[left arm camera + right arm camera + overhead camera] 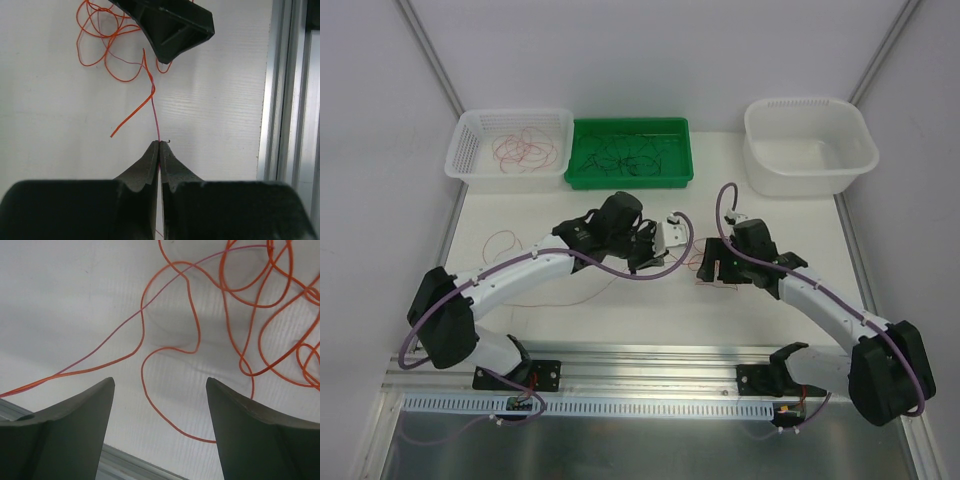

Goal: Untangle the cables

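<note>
Closest to the lens in the overhead view, both arm bases are sitting on the metal rail (650, 362) at the near edge of the tabletop (660, 320). The two arms are reaching inward, bringing the left hand (682, 233) and the right hand (708, 266) near each other at mid-table, where a small tangle of the cables (694, 263) is lying between them. More thin strands are trailing off to the left. Along the far edge, a white basket (468, 140) is holding reddish loops, a green tray (630, 182) is holding dark ones, and a white tub (810, 172) is standing to the right.

Looking through the left wrist camera, the left hand (159, 145) is pinching fully closed on a pinkish strand (157, 120), which is running up into the orange loops (131, 118). The right hand (170, 25) is hanging over that tangle.

Looking through the right wrist camera, the right hand (160, 382) is standing wide open and gripping nothing. Its fingers (75, 425) are hovering above orange loops (196, 330) lying on the white surface, while the pinkish strand (120, 328) is crossing them diagonally.
</note>
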`<state>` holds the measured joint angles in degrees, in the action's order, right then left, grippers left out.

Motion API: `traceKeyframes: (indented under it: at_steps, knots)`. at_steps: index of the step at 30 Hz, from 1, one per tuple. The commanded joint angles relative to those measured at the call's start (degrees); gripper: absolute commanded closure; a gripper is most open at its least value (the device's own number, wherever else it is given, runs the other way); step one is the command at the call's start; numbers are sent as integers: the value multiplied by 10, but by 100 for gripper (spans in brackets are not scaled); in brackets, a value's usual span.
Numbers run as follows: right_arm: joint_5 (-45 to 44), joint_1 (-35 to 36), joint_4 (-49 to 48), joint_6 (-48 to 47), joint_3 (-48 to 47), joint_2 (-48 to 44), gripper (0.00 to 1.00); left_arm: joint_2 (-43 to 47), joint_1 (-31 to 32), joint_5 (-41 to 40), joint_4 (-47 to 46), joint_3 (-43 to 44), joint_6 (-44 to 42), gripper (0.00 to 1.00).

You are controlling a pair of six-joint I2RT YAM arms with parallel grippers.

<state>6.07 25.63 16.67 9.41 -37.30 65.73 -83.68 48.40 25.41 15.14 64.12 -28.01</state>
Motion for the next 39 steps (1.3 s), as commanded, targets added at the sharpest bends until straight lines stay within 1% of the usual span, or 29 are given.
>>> traceKeyframes:
  at_steps: [1,2,4,6,10,14,16,18,24,26,29,30,32,33,35,36,37,39]
  knots:
    - [14,26,-51,-30,-23,-6,23,42,4,-23,-4,-14,28,100]
    - [15,29,-56,-53,-21,-11,24,53,4,-29,-4,-16,30,100]
    - [20,35,-63,-70,-12,-27,28,62,4,-40,-5,-25,35,100]
    - [30,36,-69,-90,-6,-49,29,76,4,-36,-4,-33,38,100]
    - [52,36,-73,-128,-8,-61,32,103,4,-34,-4,-44,45,100]
    - [105,36,-86,-156,-19,-47,34,130,4,-28,-4,-50,48,100]
    - [143,37,-93,-170,-27,-35,38,136,3,-27,-4,-50,47,100]
    - [162,40,-101,-181,-33,-27,40,144,4,-31,-4,-52,47,100]
    - [188,45,-116,-204,-54,-7,41,157,4,-29,0,-58,47,100]
    - [199,47,-119,-210,-61,10,43,160,4,-28,2,-60,47,100]
    - [215,55,-118,-215,-78,32,51,165,4,-32,2,-61,45,100]
    - [217,57,-118,-215,-80,35,58,168,4,-37,3,-61,42,100]
    - [221,59,-117,-216,-81,39,68,171,4,-46,5,-64,38,100]
    - [218,60,-105,-218,-81,37,79,172,3,-66,7,-65,38,100]
    - [207,59,-96,-220,-74,15,91,171,3,-96,11,-70,36,100]
    - [186,59,-83,-222,-69,4,99,171,2,-117,17,-71,35,100]
    - [173,58,-75,-224,-66,-8,99,170,1,-160,21,-76,36,100]
    - [139,58,-44,-227,-61,-40,99,170,-3,-206,24,-81,43,100]
